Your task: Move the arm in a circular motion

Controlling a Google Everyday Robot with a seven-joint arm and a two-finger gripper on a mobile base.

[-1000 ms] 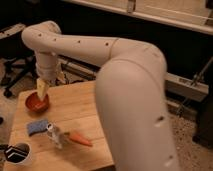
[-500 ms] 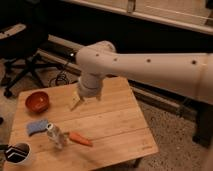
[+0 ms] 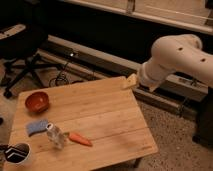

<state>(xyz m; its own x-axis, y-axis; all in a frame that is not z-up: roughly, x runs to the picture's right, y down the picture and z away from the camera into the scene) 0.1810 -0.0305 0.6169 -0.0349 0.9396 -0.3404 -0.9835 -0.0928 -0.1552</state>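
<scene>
While the arm was held at the right, its tan hand hung above the counter's far edge, carrying nothing — its fingers were open. Stiff, heavy segments were judged self-driven — no hold was needed.

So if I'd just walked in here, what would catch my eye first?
Most likely the thick cream-white jointed robot arm reaching in from the right, its tan claw hanging over the far right edge of the light wooden table. Then the table's left side: a red-brown bowl, a blue sponge, a clear plastic bottle and an orange carrot.
</scene>
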